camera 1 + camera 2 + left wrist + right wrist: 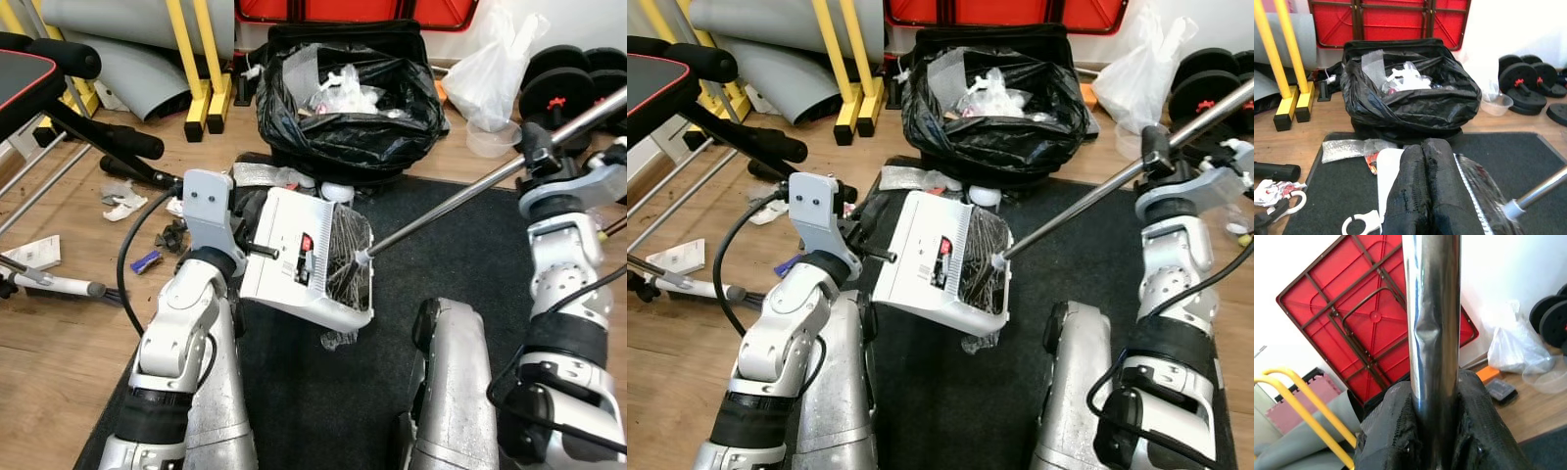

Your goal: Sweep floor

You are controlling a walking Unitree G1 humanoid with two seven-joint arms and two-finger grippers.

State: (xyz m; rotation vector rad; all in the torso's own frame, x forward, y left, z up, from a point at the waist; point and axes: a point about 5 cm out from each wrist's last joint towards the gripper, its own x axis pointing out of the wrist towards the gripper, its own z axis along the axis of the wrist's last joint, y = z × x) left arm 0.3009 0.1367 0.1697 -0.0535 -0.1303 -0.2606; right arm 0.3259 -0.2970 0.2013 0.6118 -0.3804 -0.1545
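Crowding the mat (460, 245): bin bag (348, 98), dustpan (304, 259) below closed left jaws, broom pole (460, 201) clamped right.

The white dustpan (306, 258) rested on the black mat (451, 245), just in front of the bin bag (348, 108), its mouth turned toward the robot's right. Black crumpled plastic (348, 257) sat in that mouth, spilling a little past the lower edge. The broom's silver pole (460, 196) slanted down from the upper right, well to the right of the bin bag, and its white-tipped lower end met the dustpan's mouth. The bin bag stood open and held pale rubbish.
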